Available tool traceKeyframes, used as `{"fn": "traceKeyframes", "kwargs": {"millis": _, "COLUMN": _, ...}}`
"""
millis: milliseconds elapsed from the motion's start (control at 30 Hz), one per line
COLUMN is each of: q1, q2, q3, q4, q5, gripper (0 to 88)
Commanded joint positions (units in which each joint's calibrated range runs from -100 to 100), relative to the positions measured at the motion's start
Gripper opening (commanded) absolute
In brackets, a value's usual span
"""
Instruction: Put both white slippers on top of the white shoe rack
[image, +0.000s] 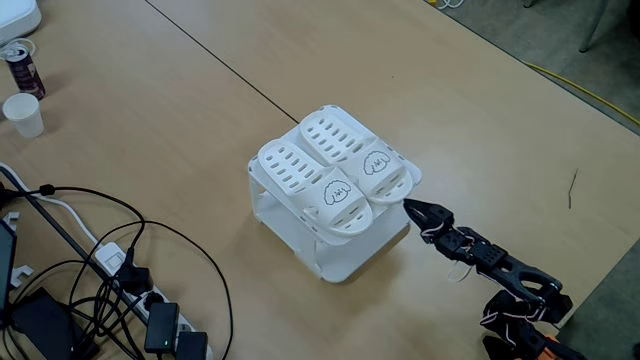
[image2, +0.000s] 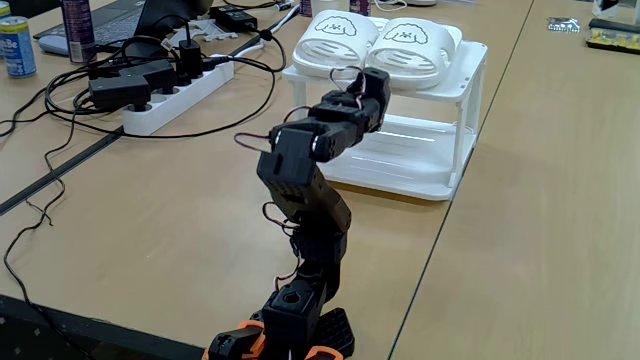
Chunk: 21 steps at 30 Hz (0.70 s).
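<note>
Wooden tabletop (image: 470, 120), white slippers (image: 335, 175) side by side atop white shoe rack (image2: 455, 150), claw (image: 412, 208) pressed together beside them, no legible writing.

It looked like an office or lab: long wooden desks (image: 180, 110), a power strip (image2: 175, 95), tangled cables (image: 90, 250), a laptop (image2: 135, 18)

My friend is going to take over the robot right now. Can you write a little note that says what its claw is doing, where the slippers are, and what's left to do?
Gripper: empty, close to the near front edge of the rack; it is shut.
White slippers: both lie side by side on top of the white shoe rack, cartoon-face straps toward the arm.
Done: both slippers are up on the rack.
Left: probably just pull the arm back without bumping the slippers.
</note>
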Motion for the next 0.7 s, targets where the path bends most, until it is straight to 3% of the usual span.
{"fn": "traceKeyframes", "kwargs": {"millis": 0, "q1": 0.1, "q2": 2.05, "q3": -8.09, "q4": 0.14, "q5": 0.42, "gripper": 0.8}}
{"fn": "traceKeyframes", "kwargs": {"millis": 333, "q1": 0.1, "q2": -0.39, "q3": -6.02, "q4": 0.14, "q5": 0.42, "gripper": 0.8}}
{"fn": "traceKeyframes", "kwargs": {"millis": 667, "q1": 0.1, "q2": -25.3, "q3": 15.0, "q4": 0.06, "q5": 0.42, "gripper": 0.8}}
